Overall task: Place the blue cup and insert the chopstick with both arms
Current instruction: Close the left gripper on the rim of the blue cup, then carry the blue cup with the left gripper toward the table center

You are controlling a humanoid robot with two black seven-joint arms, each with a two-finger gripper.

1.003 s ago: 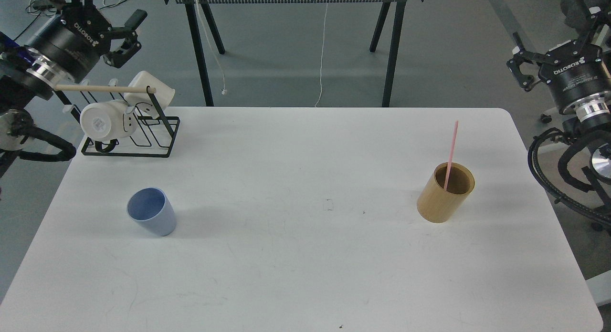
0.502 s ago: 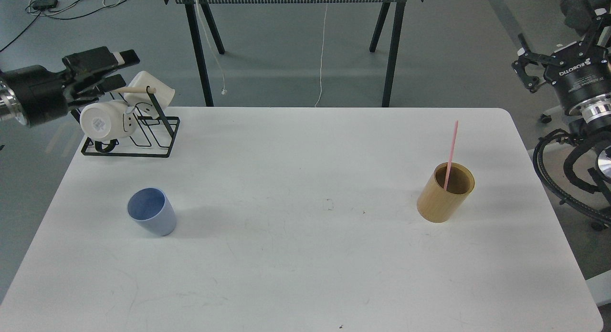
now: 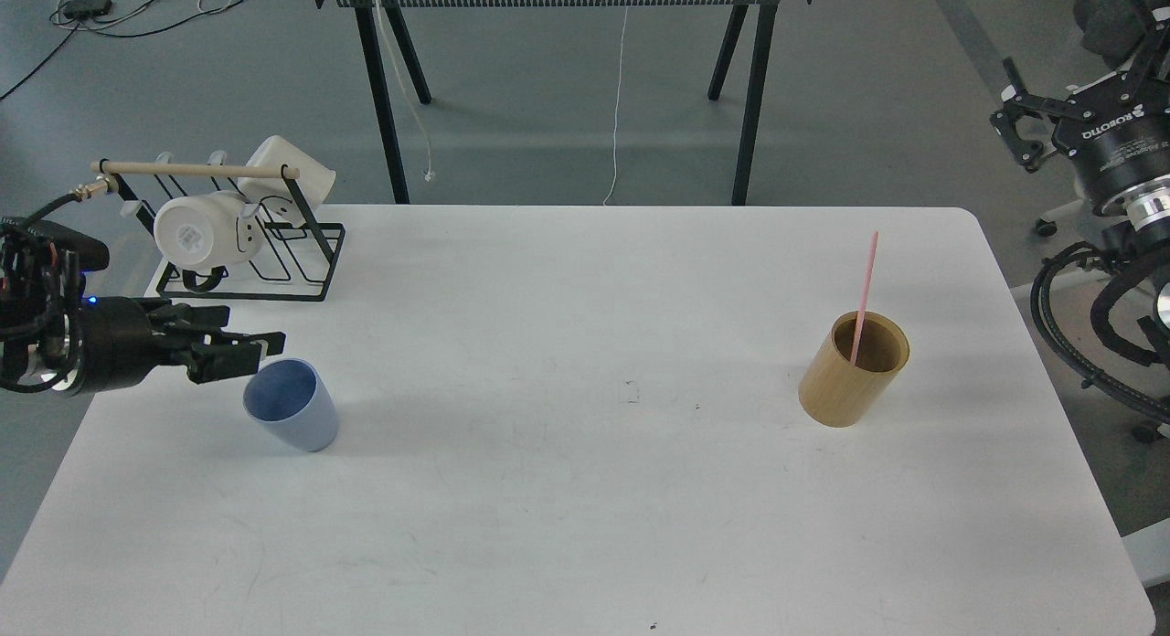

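Observation:
The blue cup (image 3: 292, 406) stands upright on the white table (image 3: 585, 526) at the left. My left gripper (image 3: 256, 351) is low over the table's left edge, with its fingers pointing right and their tips just at the cup's far rim; it looks open and holds nothing. The pink chopstick (image 3: 865, 289) stands leaning in the tan bamboo cylinder (image 3: 853, 369) at the right. My right gripper (image 3: 1065, 69) is raised off the table's far right corner, fingers spread open and empty, well away from the chopstick.
A black wire mug rack (image 3: 274, 261) with a wooden rod and white mugs (image 3: 196, 232) stands at the table's back left, just behind my left arm. Another table's black legs (image 3: 384, 88) stand on the floor beyond.
My left arm has swung down from beside the mug rack to table height, bringing its gripper up to the blue cup. My right gripper has drifted slightly right. Cup and chopstick have not moved.

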